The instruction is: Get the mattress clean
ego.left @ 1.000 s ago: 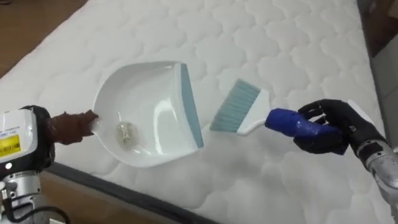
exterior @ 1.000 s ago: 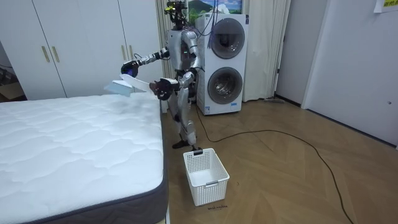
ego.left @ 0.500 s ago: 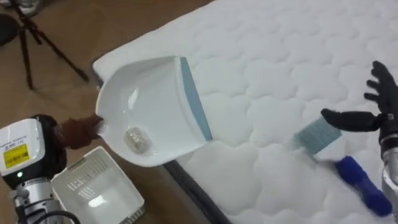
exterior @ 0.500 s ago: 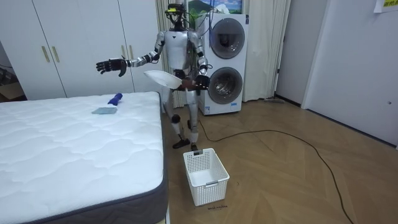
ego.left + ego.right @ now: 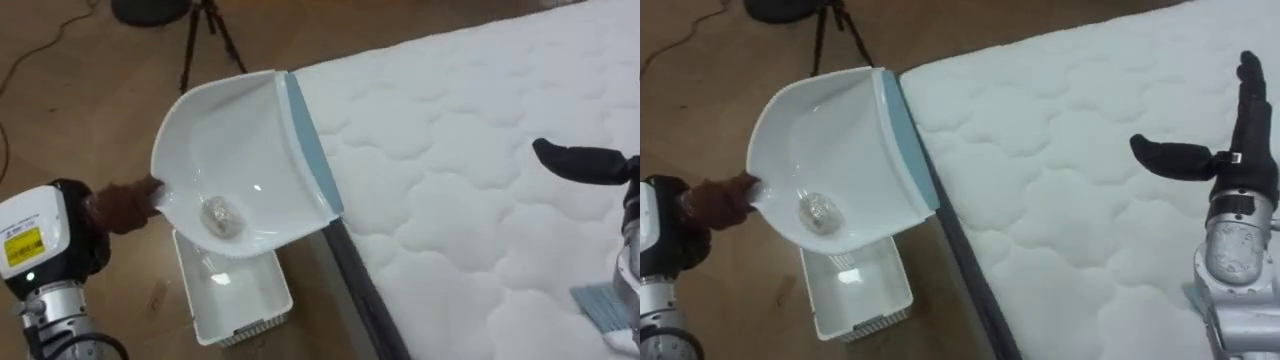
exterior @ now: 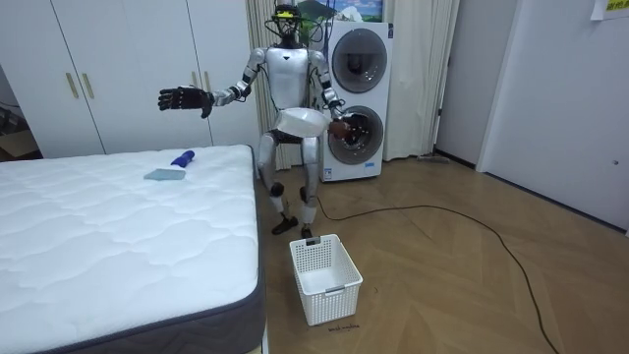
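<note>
The robot stands on the wooden floor point(image 6: 442, 275) just off the bed's point(image 5: 450, 180) corner, upright, with its body turned away from the bed's side. Its left hand point(image 5: 82, 228) is clenched round the brown handle point(image 5: 125, 205) of a white dustpan point(image 5: 235, 150) and holds it out past the bed's edge, clear of the mattress. The pan's blue-grey lip faces the bed and lies close along its edge in the eye views, while the handle points away from the bed. A small crumpled, pale scrap point(image 5: 222, 215) rests inside the pan, at the deep end near the handle and so on the side farthest from the bed, just beside the gripping hand.

A white slatted basket point(image 5: 235, 300) stands on the floor just beside the bed's dark side, and the pan hangs above it, covering its far end.

The right hand point(image 5: 1235, 160) is raised above the bed, released, its fingers straight and thumb spread, holding nothing. A brush point(image 6: 169, 167) with a blue handle and pale bristles lies flat on the bed near that corner, below the right hand and apart from it.

Off the bed, a dark tripod point(image 5: 200, 40) stands on the floor. In the room view, 2 stacked washing machines point(image 6: 356, 98) stand beyond the bed's corner, behind the robot, and white wardrobe doors point(image 6: 128, 69) line the wall behind the bed.
</note>
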Controlling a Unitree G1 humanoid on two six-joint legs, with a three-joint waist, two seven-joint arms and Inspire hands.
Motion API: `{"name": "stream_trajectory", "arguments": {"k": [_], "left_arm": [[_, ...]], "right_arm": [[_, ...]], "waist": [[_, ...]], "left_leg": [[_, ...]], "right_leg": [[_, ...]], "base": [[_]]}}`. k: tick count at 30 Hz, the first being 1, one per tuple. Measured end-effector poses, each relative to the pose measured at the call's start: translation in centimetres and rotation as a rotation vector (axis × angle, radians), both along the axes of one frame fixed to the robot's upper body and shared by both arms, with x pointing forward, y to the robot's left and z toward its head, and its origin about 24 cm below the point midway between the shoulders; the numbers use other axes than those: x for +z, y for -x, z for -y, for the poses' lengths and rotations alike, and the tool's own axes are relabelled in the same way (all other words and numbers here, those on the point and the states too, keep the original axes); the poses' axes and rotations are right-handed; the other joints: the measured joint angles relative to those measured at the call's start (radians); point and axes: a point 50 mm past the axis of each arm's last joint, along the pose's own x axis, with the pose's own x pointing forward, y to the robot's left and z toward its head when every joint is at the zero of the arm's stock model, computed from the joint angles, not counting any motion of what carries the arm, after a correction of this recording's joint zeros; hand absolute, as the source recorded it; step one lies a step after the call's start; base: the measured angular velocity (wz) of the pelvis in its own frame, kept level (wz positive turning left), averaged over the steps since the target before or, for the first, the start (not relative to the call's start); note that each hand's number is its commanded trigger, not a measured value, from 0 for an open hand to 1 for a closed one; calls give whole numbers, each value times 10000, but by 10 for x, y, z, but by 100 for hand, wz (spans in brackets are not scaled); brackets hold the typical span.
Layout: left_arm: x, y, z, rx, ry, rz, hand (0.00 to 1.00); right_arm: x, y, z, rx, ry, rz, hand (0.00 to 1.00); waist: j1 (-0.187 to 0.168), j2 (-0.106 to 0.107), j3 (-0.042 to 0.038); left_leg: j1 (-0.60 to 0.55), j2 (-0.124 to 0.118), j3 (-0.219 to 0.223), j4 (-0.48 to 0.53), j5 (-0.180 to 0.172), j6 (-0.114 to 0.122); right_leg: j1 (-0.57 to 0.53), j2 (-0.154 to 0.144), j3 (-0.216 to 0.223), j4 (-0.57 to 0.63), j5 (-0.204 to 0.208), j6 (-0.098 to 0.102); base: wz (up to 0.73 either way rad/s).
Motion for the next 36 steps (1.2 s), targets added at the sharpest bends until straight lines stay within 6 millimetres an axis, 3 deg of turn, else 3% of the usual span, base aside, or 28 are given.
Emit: {"name": "stream_trajectory", "arguments": {"k": [1, 2, 3, 4, 5, 6, 7, 8, 9, 10, 11, 13, 17, 23, 29, 32, 36], "left_arm": [[1, -1, 3, -99, 50, 41, 100], [2, -3, 6, -251, 69, 98, 100], [3, -3, 7, -295, 67, 131, 100], [4, -4, 9, -369, 61, 197, 100], [4, -5, 9, -402, 59, 204, 100], [3, -4, 11, -452, 84, 156, 100], [2, -4, 12, -502, 151, 103, 100], [2, -4, 11, -510, 205, 78, 100], [2, -4, 10, -483, 295, 55, 100], [3, -4, 9, -447, 302, 90, 100], [4, -4, 8, -448, 271, 120, 100], [8, -5, 5, -455, 200, 179, 100], [4, -1, 3, -363, 539, -65, 100], [-2, 2, 3, -430, 686, -482, 100], [-13, 7, -8, -220, 589, -1392, 100], [-22, 9, -13, 47, 634, -1997, 100], [-23, 1, -19, -31, 807, -2511, 100]], "right_arm": [[0, 0, -3, 48, 5, 17, 0], [-2, 3, -5, 66, -10, 37, 0], [-2, 3, -8, 122, 10, 67, 0], [-1, 2, -10, 188, 213, 95, 0], [0, 2, -11, 204, 278, 109, 0], [1, 2, -11, 175, 300, 186, 0], [2, 2, -10, 43, 270, 289, 0], [2, 2, -10, -4, 233, 319, 0], [2, 3, -9, -61, 188, 335, 0], [2, 4, -9, -87, 187, 392, 0], [3, 4, -9, -56, 211, 469, 0], [11, 3, -11, 121, 326, 789, 0], [10, 3, -14, 579, 313, 561, 0], [14, 2, -18, 1041, 199, 634, 0], [10, 1, -23, 1509, 274, 354, 0], [8, -1, -26, 1649, 357, 229, 0], [-12, -3, -35, 2101, 339, -532, 0]], "waist": [[-38, -9, -4], [-87, -16, -15], [-108, -12, -14], [-232, -8, -14], [-297, -18, -18], [-421, -56, -27], [-527, -146, -16], [-562, -220, -8], [-736, -273, 40], [-660, -306, -37], [-629, -291, -47], [-566, -136, 43], [-516, -39, 54], [-449, 109, 122], [-384, 205, 162], [-268, 329, 239], [-583, 411, 298]], "left_leg": [[24, -172, -421, -25, 14, 82], [59, -283, -869, -95, 38, 147], [43, -335, -1104, -117, 51, 166], [-2, -418, -1533, -150, 104, 201], [-2, -485, -1749, -157, 156, 210], [43, -638, -2207, -131, 195, 225], [140, -819, -2598, -72, 191, 227], [200, -938, -2787, -55, 184, 216], [244, -1120, -3214, 11, 99, 177], [193, -1173, -3552, 45, -2, 106], [106, -1187, -3720, 84, -21, 95], [-234, -1201, -4216, 293, -17, -42], [-344, -1215, -4507, 300, 88, -129], [-250, -1191, -4996, 646, -271, -248], [-1015, -1170, -5023, 1733, -766, -405], [-1165, -1084, -5028, 1840, -857, -481], [-1602, -1055, -5155, 1828, -706, -659]], "right_leg": [[-162, -38, 451, 325, 45, 106], [-412, 96, 1423, 368, -127, 196], [-626, 260, 1983, 270, -225, 179], [-1097, 509, 2892, 54, -266, 142], [-1329, 560, 3178, -60, -236, 155], [-1695, 640, 3722, -404, 37, 208], [-1882, 603, 4153, -812, 682, 271], [-1961, 547, 4311, -1014, 1210, 339], [-2010, 487, 4489, -1167, 2015, 260], [-1948, 559, 4698, -1220, 1988, 298], [-1925, 647, 4801, -1309, 1983, 307], [-1925, 904, 5272, -1566, 1969, 350], [-1762, 999, 5373, -1671, 1818, 379], [-1342, 1203, 5420, -1803, 1566, 360], [-2400, 1265, 5617, -172, 651, 216], [-2550, 1298, 5533, 89, 485, 106], [-2795, 1230, 5129, 246, 285, -20]], "base": [[81], [83], [94], [86], [124], [132], [132], [131], [106], [95], [65], [58], [36], [13], [2], [3], [36]]}}
